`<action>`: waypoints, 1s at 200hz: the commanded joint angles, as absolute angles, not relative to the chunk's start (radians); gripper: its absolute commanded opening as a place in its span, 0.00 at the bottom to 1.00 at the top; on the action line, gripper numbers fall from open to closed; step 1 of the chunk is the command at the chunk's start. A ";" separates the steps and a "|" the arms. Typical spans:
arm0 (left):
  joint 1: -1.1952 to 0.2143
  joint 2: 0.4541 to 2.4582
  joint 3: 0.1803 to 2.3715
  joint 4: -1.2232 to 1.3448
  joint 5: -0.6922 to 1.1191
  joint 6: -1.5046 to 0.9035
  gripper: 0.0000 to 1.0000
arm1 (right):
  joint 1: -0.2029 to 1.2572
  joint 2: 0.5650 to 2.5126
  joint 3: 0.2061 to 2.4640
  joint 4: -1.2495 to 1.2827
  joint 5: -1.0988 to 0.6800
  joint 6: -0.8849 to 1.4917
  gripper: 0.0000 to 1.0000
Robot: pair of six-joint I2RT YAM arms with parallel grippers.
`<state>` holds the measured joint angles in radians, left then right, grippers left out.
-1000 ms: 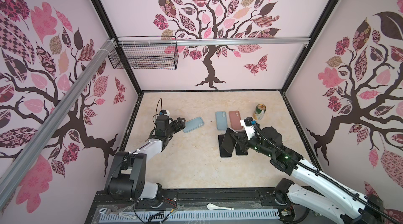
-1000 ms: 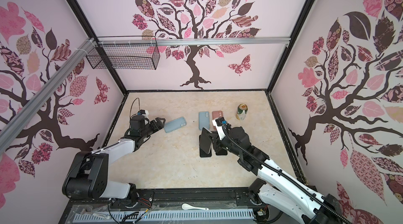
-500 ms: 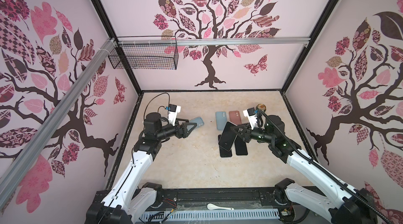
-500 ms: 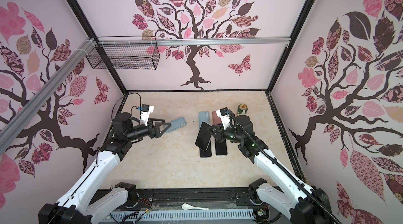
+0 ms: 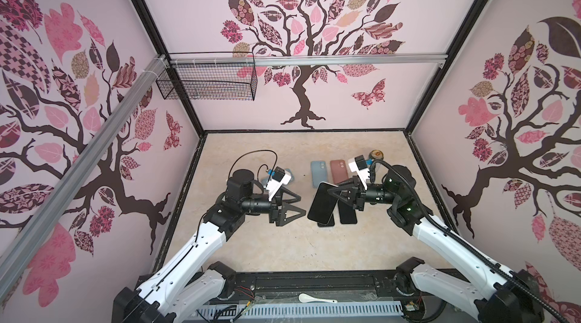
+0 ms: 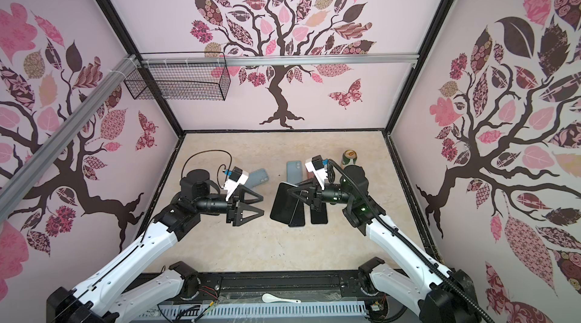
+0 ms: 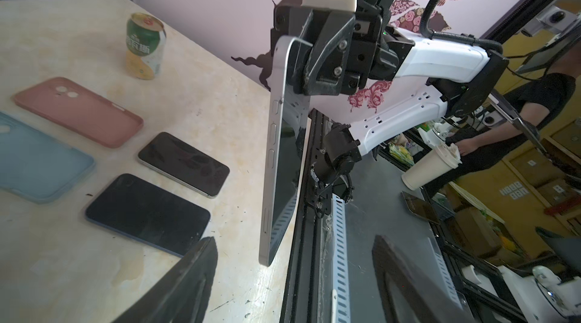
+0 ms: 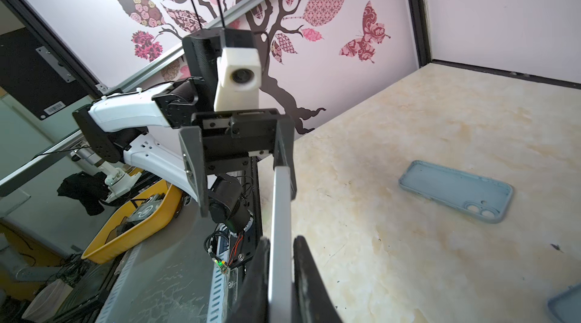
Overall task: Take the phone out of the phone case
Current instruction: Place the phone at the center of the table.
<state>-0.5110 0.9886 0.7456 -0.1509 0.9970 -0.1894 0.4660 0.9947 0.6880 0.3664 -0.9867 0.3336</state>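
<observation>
Holding the phone [image 5: 322, 208] up off the table [image 5: 283, 242], R gripper [image 5: 329, 192] is clamped on one end. A sec ago L arm was lower; now both arms are raised, facing each other. L gripper [image 5: 301, 206] has jaws spread and empty, with the phone just ahead of its tips, not touching. Empty case [image 8: 456, 191] lies flat behind L gripper, so removal looks done. Below R gripper: dark phone [image 7: 147, 211], silver-edged phone [image 7: 184, 164], blue case [image 7: 37, 161], pink case [image 7: 78, 110], can [image 7: 146, 51] beyond. They'd crowd a set-down.
</observation>
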 commanded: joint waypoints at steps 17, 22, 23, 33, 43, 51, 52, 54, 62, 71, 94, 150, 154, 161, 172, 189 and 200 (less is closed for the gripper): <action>-0.541 1.034 0.765 0.008 0.995 -0.252 0.71 | 0.491 0.989 0.730 0.533 -1.049 0.368 0.00; -0.541 1.040 0.760 0.034 0.998 -0.266 0.68 | 0.493 0.990 0.729 0.534 -1.048 0.366 0.00; -0.541 1.041 0.760 0.038 1.000 -0.268 0.67 | 0.494 0.990 0.729 0.534 -1.047 0.365 0.00; -0.546 1.056 0.761 0.062 1.008 -0.283 0.60 | 0.499 0.992 0.729 0.533 -1.046 0.367 0.00; -0.555 1.070 0.768 0.067 1.011 -0.285 0.55 | 0.502 0.994 0.729 0.534 -1.043 0.373 0.00; -0.568 1.078 0.773 0.067 1.012 -0.279 0.54 | 0.507 0.994 0.727 0.534 -1.038 0.376 0.00; -0.571 1.079 0.775 0.067 1.011 -0.278 0.54 | 0.507 0.994 0.727 0.534 -1.038 0.376 0.00; -0.575 1.081 0.776 0.067 1.011 -0.277 0.54 | 0.508 0.995 0.727 0.533 -1.035 0.376 0.00; -0.589 1.087 0.779 0.064 1.004 -0.272 0.54 | 0.514 0.997 0.725 0.529 -1.033 0.375 0.00; -0.603 1.095 0.782 0.063 0.999 -0.266 0.51 | 0.516 0.999 0.726 0.529 -1.033 0.376 0.00; -0.614 1.118 0.782 0.083 1.002 -0.273 0.37 | 0.520 1.002 0.729 0.525 -1.034 0.378 0.00; -0.615 1.088 0.768 0.110 1.002 -0.291 0.00 | 0.520 0.988 0.719 0.508 -1.016 0.380 0.00; -0.615 1.087 0.768 0.113 1.003 -0.293 0.00 | 0.520 0.988 0.719 0.506 -1.015 0.381 0.00; -0.615 1.085 0.766 0.118 1.003 -0.301 0.00 | 0.520 0.986 0.721 0.507 -1.012 0.384 0.00; -0.615 1.081 0.760 0.142 1.018 -0.322 0.00 | 0.520 0.981 0.719 0.520 -1.000 0.408 0.00; -0.616 1.070 0.743 0.207 1.010 -0.382 0.00 | 0.520 0.967 0.701 0.567 -0.938 0.472 0.01; -0.616 1.058 0.725 0.263 0.983 -0.437 0.00 | 0.519 0.950 0.680 0.603 -0.889 0.511 0.23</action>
